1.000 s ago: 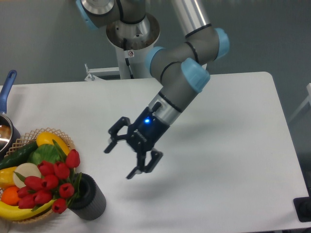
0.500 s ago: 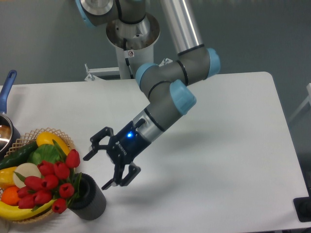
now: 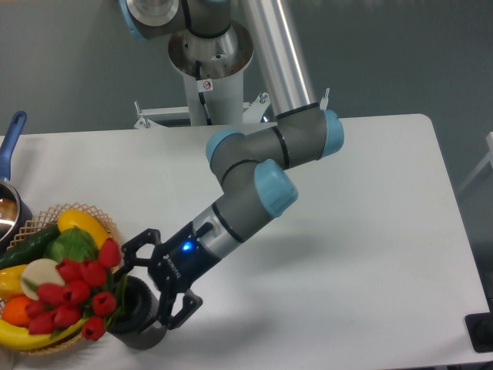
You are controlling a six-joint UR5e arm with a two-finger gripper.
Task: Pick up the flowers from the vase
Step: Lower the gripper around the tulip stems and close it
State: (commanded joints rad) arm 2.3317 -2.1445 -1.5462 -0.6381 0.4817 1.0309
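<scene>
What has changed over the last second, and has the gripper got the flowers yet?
The gripper has travelled down and left across the table and now straddles the vase mouth, jaws open, right beside the flowers. Nothing is gripped yet. Vase, flowers, wicker basket and blue-handled pot stayed essentially where they were.

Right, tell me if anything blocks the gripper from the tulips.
Nothing visible does. The gripper, jaws open, is right beside the vase, with the red tulips leaning out to the left over the wicker basket. Only the vase's own rim and the stems lie between them.
</scene>
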